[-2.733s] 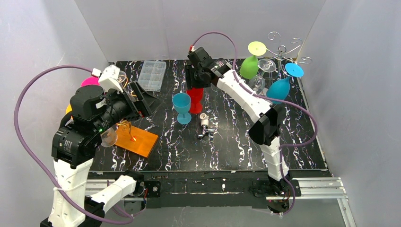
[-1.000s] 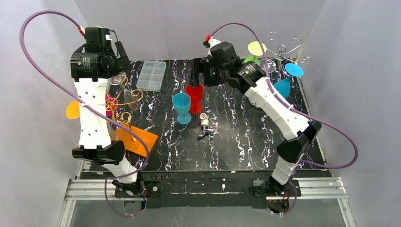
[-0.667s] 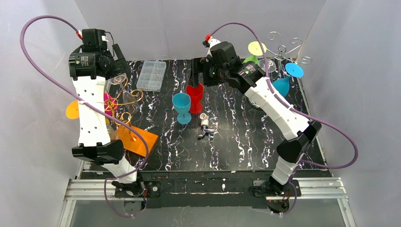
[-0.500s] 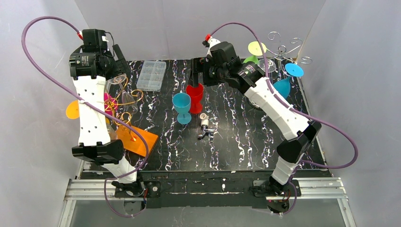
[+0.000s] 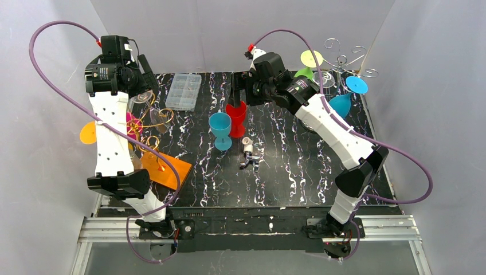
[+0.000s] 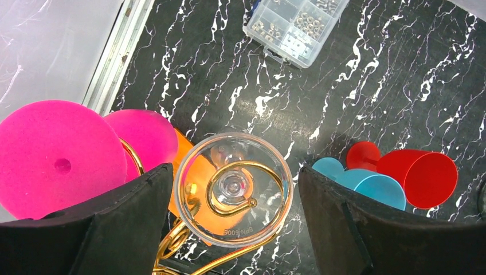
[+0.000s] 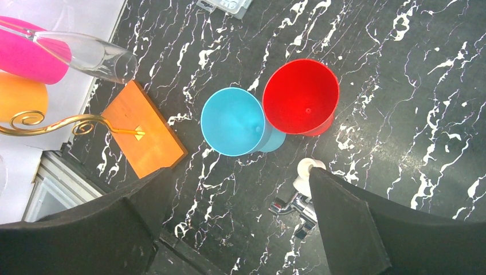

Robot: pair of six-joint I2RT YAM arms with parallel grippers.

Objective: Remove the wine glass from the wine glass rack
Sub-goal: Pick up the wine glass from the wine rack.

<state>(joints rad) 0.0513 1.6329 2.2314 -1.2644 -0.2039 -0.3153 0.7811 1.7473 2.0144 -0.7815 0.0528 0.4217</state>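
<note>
The black marbled table point(image 5: 298, 166) carries everything. The left arm point(image 5: 109, 132) rises tall along the table's left edge, and the right arm point(image 5: 338, 134) reaches from the near right toward the far middle.

A gold wire wine glass rack point(image 5: 169, 170) on an orange base stands at the left edge. A silver wire rack point(image 5: 344, 57) stands in the far right corner, with a green glass point(image 5: 304, 69) and a teal glass point(image 5: 344, 104) hanging on it.

The clear wine glass point(image 6: 234, 189) hangs foot-up in a gold spiral hook of the gold rack. The left gripper point(image 6: 235, 172) is released, its fingers spread wide to either side of the glass's foot and not clamping it.

The right gripper point(image 7: 239, 172) is also spread wide and grasps nothing, above a blue goblet point(image 5: 220, 127) and a red goblet point(image 5: 236, 114) that stand upright side by side mid-table.

A pink glass hangs on the gold rack's left side. A clear compartment box point(image 5: 184, 90) lies near the far edge. A small metal tap fitting point(image 5: 248, 152) lies just nearer than the goblets.
</note>
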